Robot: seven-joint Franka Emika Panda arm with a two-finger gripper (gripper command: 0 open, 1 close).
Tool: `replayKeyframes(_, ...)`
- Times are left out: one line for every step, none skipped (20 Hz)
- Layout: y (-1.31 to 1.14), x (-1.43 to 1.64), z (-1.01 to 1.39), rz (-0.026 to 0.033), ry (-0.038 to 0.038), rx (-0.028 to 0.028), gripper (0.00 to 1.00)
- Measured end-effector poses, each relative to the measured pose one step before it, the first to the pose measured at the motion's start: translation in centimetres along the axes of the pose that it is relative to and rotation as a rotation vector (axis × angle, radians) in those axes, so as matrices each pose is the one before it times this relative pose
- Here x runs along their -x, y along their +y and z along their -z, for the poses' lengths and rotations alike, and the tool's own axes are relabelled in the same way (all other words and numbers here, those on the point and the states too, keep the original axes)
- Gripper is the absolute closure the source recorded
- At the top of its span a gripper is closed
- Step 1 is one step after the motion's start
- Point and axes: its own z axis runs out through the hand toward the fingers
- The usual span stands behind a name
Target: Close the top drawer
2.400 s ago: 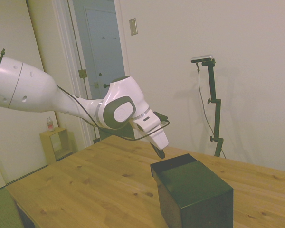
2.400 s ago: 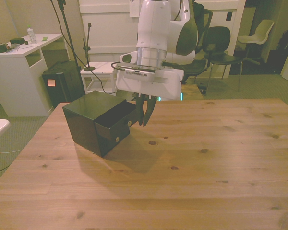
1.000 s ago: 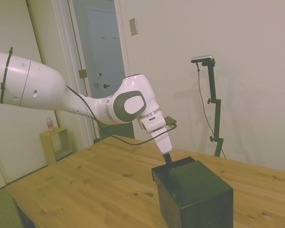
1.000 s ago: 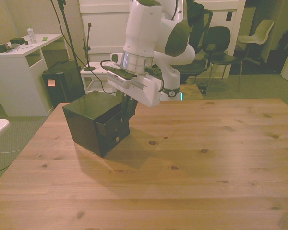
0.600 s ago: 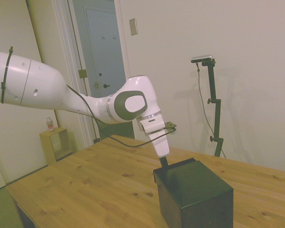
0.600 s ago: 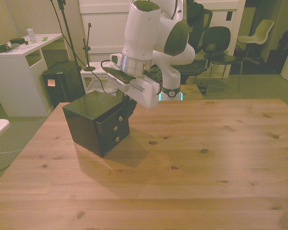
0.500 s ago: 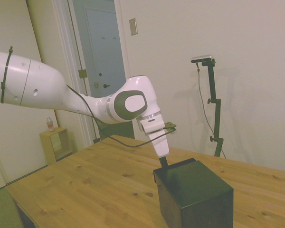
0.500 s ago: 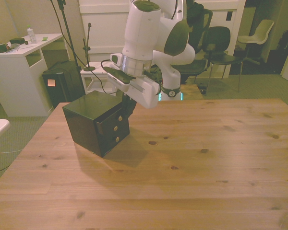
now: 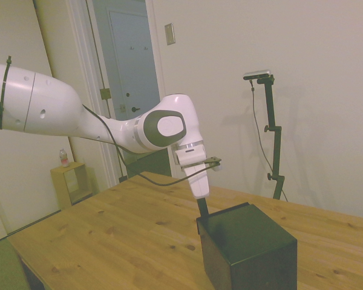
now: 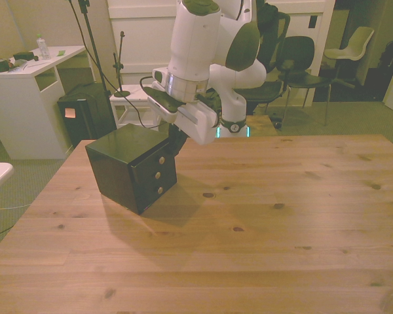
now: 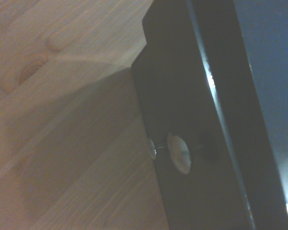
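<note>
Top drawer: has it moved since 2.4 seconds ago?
Yes. The top drawer stuck out from the cabinet toward the front view's right; now it sticks out only slightly past the drawers below.

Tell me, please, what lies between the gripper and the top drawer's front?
Nothing that shows: in the front view the gripper sits right at the upper edge of the top drawer, which still sticks out slightly from the cabinet. Actual contact cannot be confirmed.

The white arm (image 9: 78, 118) reaches down, its claw (image 9: 202, 208) touching the dark cabinet's (image 9: 248, 251) top edge.
</note>
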Motion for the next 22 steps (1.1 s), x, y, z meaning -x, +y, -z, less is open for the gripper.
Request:
replayKeyframes(0.046, -0.023, 0.050, -0.00429, -0.00034, 0.00621, 1.00)
replayKeyframes(0.021, -0.060, 0.093, -0.00349, -0.00028, 0.00690, 1.00)
replayKeyframes(0.020, -0.094, 0.128, -0.00484, -0.00028, 0.00897, 1.00)
replayKeyframes(-0.006, -0.085, 0.111, -0.00342, -0.00015, 0.00886, 1.00)
replayKeyframes(-0.012, -0.084, 0.105, -0.00324, 0.00001, 0.00684, 1.00)
replayKeyframes(-0.023, -0.092, 0.099, -0.00347, 0.00047, 0.00735, 1.00)
replayKeyframes(-0.025, -0.072, 0.083, -0.00243, 0.00067, 0.00644, 1.00)
replayKeyframes(-0.031, -0.058, 0.041, -0.00167, 0.00013, 0.00567, 1.00)
replayKeyframes(-0.015, -0.051, 0.046, -0.00127, -0.00015, 0.00800, 1.00)
replayKeyframes(-0.050, -0.058, 0.068, -0.00127, 0.00014, 0.00697, 1.00)
replayKeyframes(-0.054, -0.037, 0.031, -0.00086, 0.00004, 0.00733, 1.00)
replayKeyframes(-0.049, -0.029, 0.001, -0.00073, -0.00001, 0.00668, 1.00)
replayKeyframes(-0.037, -0.037, 0.023, -0.00097, -0.00009, 0.00838, 1.00)
replayKeyframes(-0.047, -0.042, 0.031, -0.00099, 0.00003, 0.00645, 1.00)
replayKeyframes(-0.015, -0.037, 0.019, -0.00109, -0.00023, 0.00813, 1.00)
replayKeyframes(-0.040, -0.044, 0.012, -0.00130, 0.00011, 0.00390, 1.00)
replayKeyframes(-0.045, -0.052, 0.001, -0.00139, 0.00008, 0.00454, 1.00)
replayKeyframes(-0.055, -0.035, 0.016, -0.00115, 0.00019, 0.00382, 1.00)
replayKeyframes(-0.050, -0.015, -0.019, -0.00074, 0.00003, 0.00495, 1.00)
replayKeyframes(-0.016, -0.002, -0.018, -0.00127, -0.00054, 0.00624, 1.00)
replayKeyframes(-0.033, 0.002, -0.006, -0.00158, -0.00137, 0.00403, 1.00)
replayKeyframes(-0.043, 0.003, -0.009, -0.00079, -0.00071, 0.00221, 1.00)
